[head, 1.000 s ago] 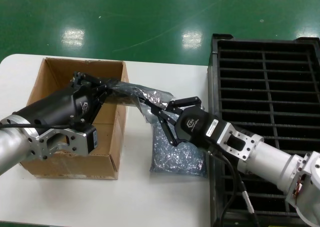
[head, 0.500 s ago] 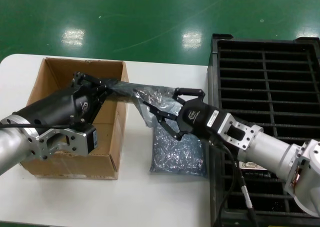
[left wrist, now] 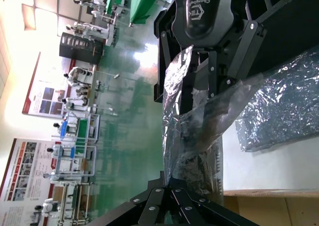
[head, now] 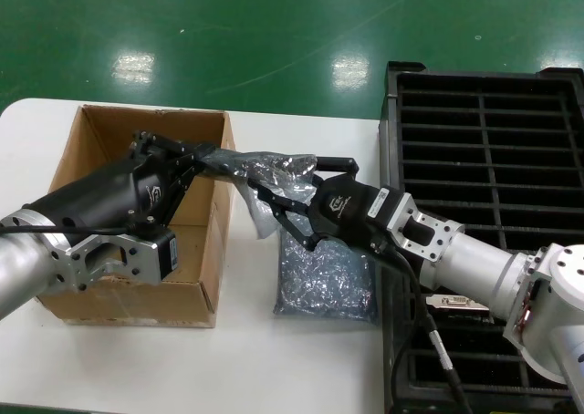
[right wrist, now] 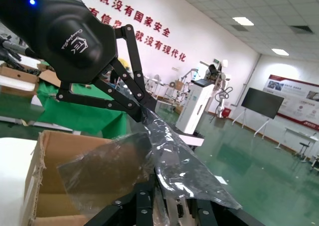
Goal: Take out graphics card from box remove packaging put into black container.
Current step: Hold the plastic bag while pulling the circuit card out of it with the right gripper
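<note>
Crinkly packaging (head: 265, 172) stretches beside the box (head: 96, 140): left gripper (head: 203, 159) pinches one end, your spread right gripper (head: 265, 200) should close squarely.

Packaging (head: 265, 172) crinkly, shiny, stretched in air beside box's (head: 91, 150) right wall. Box brown, open-topped, on desk's left. Black container (head: 511, 122) ribbed, slotted, at right. Graphics card discernible in black container.

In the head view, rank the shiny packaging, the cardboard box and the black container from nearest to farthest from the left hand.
1. The packaging, pinched in the left hand, stretching toward the right hand.
2. The box, directly beneath that hand.
3. The black container, far on the robot's right.
</note>
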`<control>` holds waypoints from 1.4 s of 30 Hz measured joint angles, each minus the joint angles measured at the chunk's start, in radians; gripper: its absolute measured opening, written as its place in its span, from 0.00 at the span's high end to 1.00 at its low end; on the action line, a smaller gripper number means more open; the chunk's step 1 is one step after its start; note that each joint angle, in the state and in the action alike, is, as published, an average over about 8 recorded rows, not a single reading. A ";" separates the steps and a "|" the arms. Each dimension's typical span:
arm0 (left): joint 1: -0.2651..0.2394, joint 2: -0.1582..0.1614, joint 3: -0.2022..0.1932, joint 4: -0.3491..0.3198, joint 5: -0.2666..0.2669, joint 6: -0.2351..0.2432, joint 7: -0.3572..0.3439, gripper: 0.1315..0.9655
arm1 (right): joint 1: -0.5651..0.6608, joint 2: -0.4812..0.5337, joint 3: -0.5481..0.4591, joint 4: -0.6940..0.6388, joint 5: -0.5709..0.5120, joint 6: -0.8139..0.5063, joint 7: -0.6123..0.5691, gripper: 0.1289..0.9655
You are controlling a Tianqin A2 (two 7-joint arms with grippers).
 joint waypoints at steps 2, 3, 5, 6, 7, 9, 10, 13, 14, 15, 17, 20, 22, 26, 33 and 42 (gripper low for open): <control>0.000 0.000 0.000 0.000 0.000 0.000 0.000 0.99 | 0.004 -0.004 -0.001 -0.009 0.000 -0.003 0.003 0.83; 0.000 0.000 0.000 0.000 0.000 0.000 0.000 0.99 | 0.005 -0.006 -0.001 -0.013 -0.001 -0.005 0.004 0.84; 0.000 0.000 0.000 0.000 0.000 0.000 0.000 0.99 | 0.006 -0.009 -0.003 -0.020 -0.002 -0.009 0.005 0.87; 0.000 0.000 0.000 0.000 0.000 0.000 0.000 0.99 | 0.006 -0.010 -0.004 -0.022 -0.002 -0.010 0.005 0.88; 0.000 0.000 0.000 0.000 0.000 0.000 0.000 0.99 | 0.006 -0.011 -0.004 -0.024 -0.003 -0.011 0.005 0.89; 0.000 0.000 0.000 0.000 0.000 0.000 0.000 0.99 | 0.005 -0.012 -0.004 -0.025 -0.004 -0.013 0.006 0.89; 0.000 0.000 0.000 0.000 0.000 0.000 0.000 0.99 | 0.004 -0.011 -0.004 -0.024 -0.004 -0.013 0.006 0.89; 0.000 0.000 0.000 0.000 0.000 0.000 0.000 0.99 | 0.000 -0.008 -0.002 -0.015 -0.005 -0.013 0.012 0.90; 0.000 0.000 0.000 0.000 0.000 0.000 0.000 0.99 | -0.003 -0.006 -0.001 -0.009 -0.005 -0.013 0.015 0.91; 0.000 0.000 0.000 0.000 0.000 0.000 0.000 0.99 | -0.006 -0.003 0.000 -0.001 -0.005 -0.012 0.018 0.91; 0.000 0.000 0.000 0.000 0.000 0.000 0.000 0.99 | -0.014 0.004 0.001 0.018 -0.005 -0.010 0.027 0.92; 0.000 0.000 0.000 0.000 0.000 0.000 0.000 0.99 | -0.034 0.021 0.004 0.063 -0.004 -0.008 0.046 0.93; 0.000 0.000 0.000 0.000 0.000 0.000 0.000 0.99 | -0.053 0.038 0.006 0.107 -0.002 -0.006 0.066 0.93; 0.000 0.000 0.000 0.000 0.000 0.000 0.000 0.99 | -0.104 0.088 0.012 0.218 0.001 -0.001 0.119 0.93; 0.000 0.000 0.000 0.000 0.000 0.000 0.000 0.99 | -0.211 0.205 0.034 0.420 0.006 0.006 0.210 0.93; 0.000 0.000 0.000 0.000 0.000 0.000 0.000 0.99 | -0.401 0.365 0.149 0.645 0.047 0.041 0.288 0.93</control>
